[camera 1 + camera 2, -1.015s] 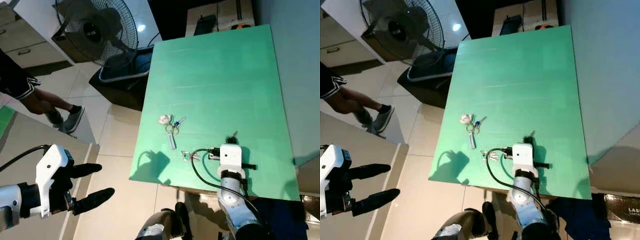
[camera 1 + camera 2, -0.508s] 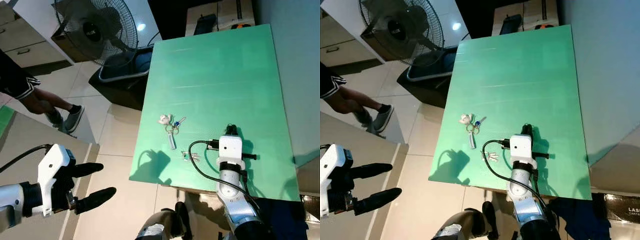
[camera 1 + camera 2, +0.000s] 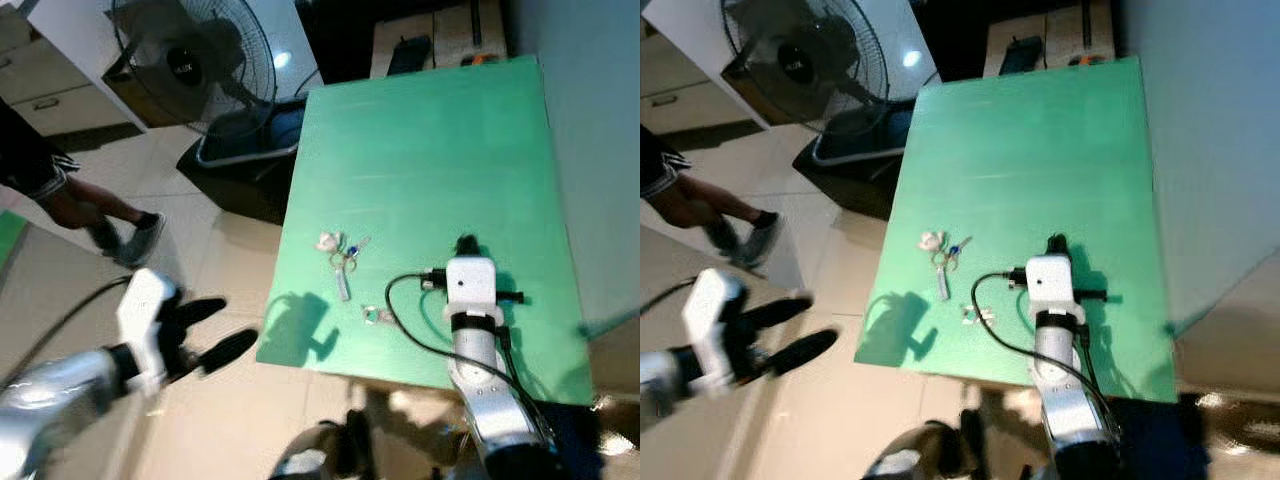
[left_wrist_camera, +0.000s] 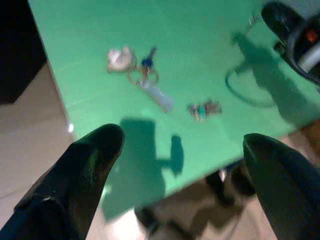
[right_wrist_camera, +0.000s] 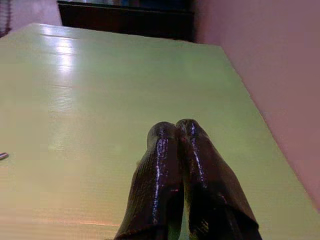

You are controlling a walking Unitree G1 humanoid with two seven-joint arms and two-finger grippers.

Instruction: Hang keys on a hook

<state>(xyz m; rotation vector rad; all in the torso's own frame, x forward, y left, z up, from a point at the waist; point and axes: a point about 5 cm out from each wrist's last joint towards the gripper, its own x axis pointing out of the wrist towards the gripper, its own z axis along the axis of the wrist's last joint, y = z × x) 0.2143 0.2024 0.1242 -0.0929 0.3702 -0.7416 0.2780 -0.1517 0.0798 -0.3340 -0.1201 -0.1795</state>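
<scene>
My left fingers (image 4: 90,165) spread wide off the green worktop's (image 3: 430,140) near-left edge, aimed at the keys (image 3: 342,262); right fingers (image 5: 175,165) pressed together, empty, right of the keys.

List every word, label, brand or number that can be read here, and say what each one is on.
No text can be read for certain.
Fan: its round centre cap bears a mark, too small and blurred to read.
Keys on the green table: no readable lettering.
Small key bunch near the table edge: too small to tell.
</scene>
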